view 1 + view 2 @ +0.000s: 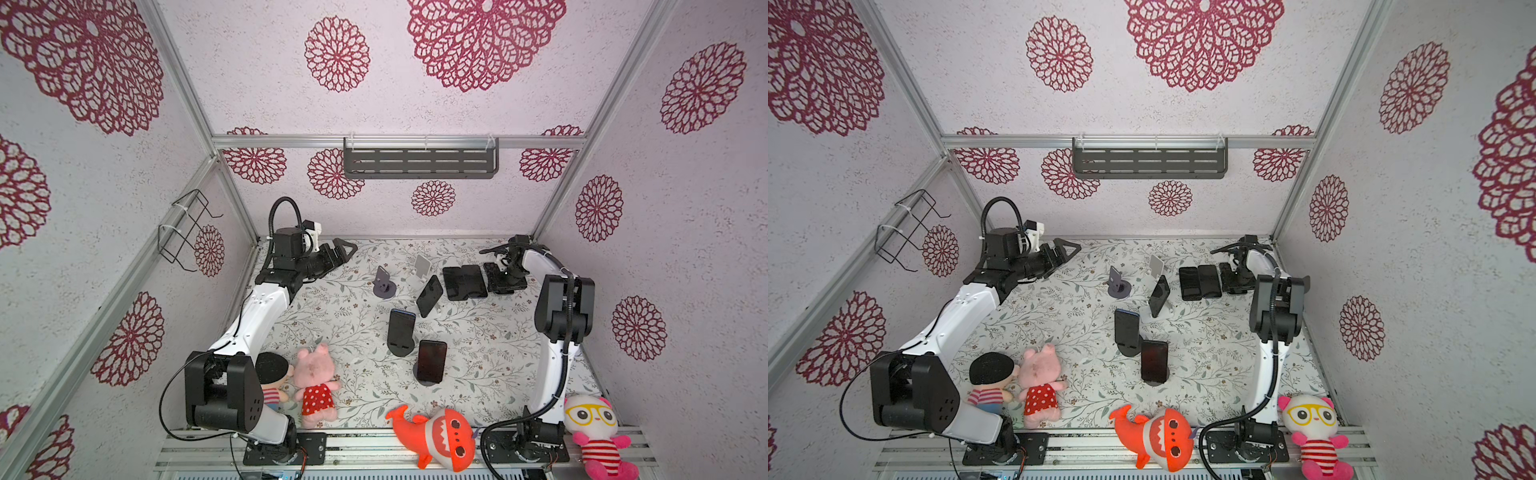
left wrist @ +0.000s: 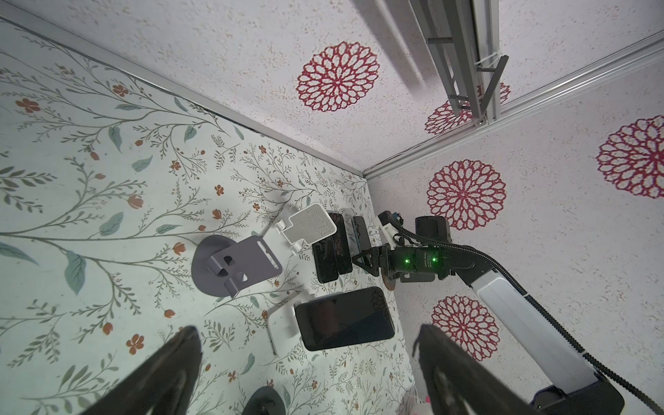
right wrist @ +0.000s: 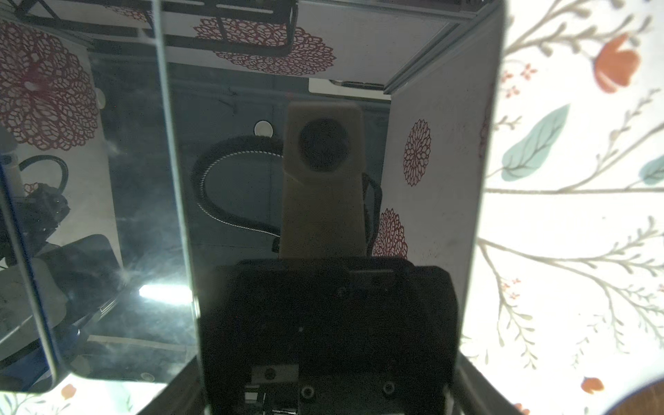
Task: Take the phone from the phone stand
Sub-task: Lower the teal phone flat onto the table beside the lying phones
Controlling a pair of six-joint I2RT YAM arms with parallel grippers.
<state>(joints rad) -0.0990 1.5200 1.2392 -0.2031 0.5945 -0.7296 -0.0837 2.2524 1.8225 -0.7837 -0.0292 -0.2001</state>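
Phone (image 3: 323,161): far right of table (image 1: 332,316), screen up, between the jaws of right gripper (image 1: 506,272), just beside two flat phones (image 1: 457,282); gripped or merely straddled, cannot tell.
Table: floral cover.
Left gripper (image 1: 343,251): far left, jaws spread wide, holding nothing.
Plush toys (image 1: 316,382): four, along near edge.
Propped phones (image 1: 432,360): three, mid-table, each on its own stand.
Grey stand (image 1: 384,284), white stand (image 1: 422,266): near far edge.

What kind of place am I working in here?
Probably a staged robot test booth, not a home: wallpapered panels on an aluminium frame, arms bolted to a front rail, a plush shark as prop.
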